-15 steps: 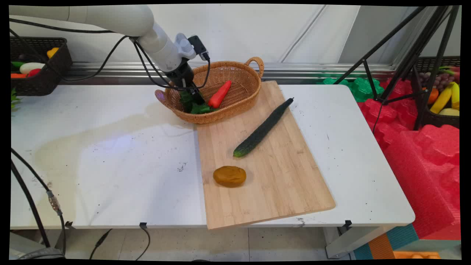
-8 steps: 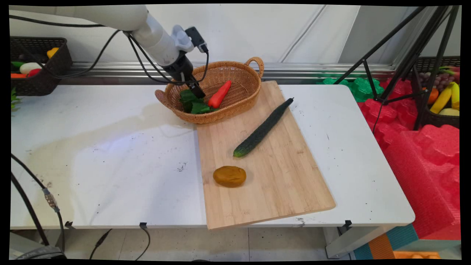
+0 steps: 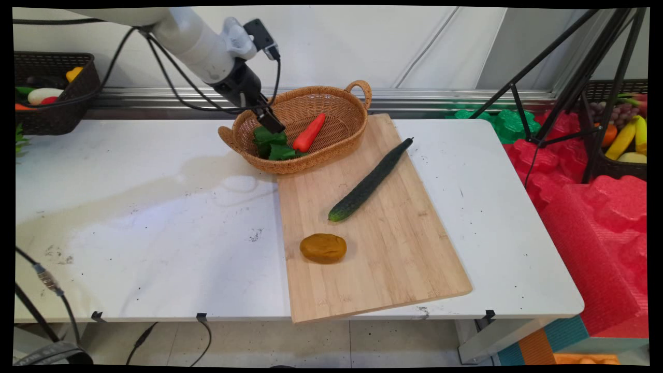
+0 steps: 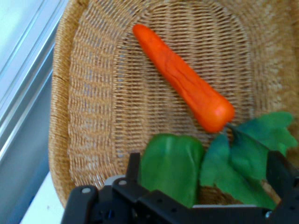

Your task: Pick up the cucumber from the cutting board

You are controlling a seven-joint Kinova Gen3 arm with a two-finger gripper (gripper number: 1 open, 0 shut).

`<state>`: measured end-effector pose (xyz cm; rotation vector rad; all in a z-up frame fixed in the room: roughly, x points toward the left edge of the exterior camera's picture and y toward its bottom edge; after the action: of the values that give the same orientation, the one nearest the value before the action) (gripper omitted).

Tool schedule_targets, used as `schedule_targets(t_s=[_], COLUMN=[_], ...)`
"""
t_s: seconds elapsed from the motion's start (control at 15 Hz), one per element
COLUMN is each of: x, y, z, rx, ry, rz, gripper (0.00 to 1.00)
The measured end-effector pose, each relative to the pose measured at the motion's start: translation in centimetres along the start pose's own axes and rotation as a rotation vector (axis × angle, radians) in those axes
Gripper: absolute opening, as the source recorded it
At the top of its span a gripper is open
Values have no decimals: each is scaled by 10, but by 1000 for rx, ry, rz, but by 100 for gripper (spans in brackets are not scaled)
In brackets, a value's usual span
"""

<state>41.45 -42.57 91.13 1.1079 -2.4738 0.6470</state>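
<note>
My gripper (image 3: pixel 272 123) hangs open just above the left part of a wicker basket (image 3: pixel 305 163), holding nothing. In the basket lie an orange carrot (image 3: pixel 309 132) with green leaves and a green bell pepper, the pepper right below the fingertips. The hand view looks down into the basket (image 4: pixel 84 102). There the carrot (image 4: pixel 187 88) lies slantwise, and the green leaves (image 4: pixel 173 168) show between my gripper's (image 4: pixel 205 163) spread fingers (image 4: pixel 134 163). A long dark cucumber (image 3: pixel 370 180) and a brown potato (image 3: pixel 323 248) rest on the wooden cutting board (image 3: pixel 393 259).
A black crate (image 3: pixel 57 103) of vegetables stands at the back left. A black tripod (image 3: pixel 570 77), red foam (image 3: pixel 595 217) and a fruit crate (image 3: pixel 621 140) are off the table's right end. Black cables hang from the arm.
The gripper has risen up and to the left out of the basket. The green bell pepper it was down on stays lying in the basket.
</note>
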Motion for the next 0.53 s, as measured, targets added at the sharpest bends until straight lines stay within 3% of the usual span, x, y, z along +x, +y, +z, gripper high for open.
schedule_targets(t_s=[0.53], x=[-34], y=[39], z=[-60], rx=[-75], ry=[18], rz=[54], gripper=[100])
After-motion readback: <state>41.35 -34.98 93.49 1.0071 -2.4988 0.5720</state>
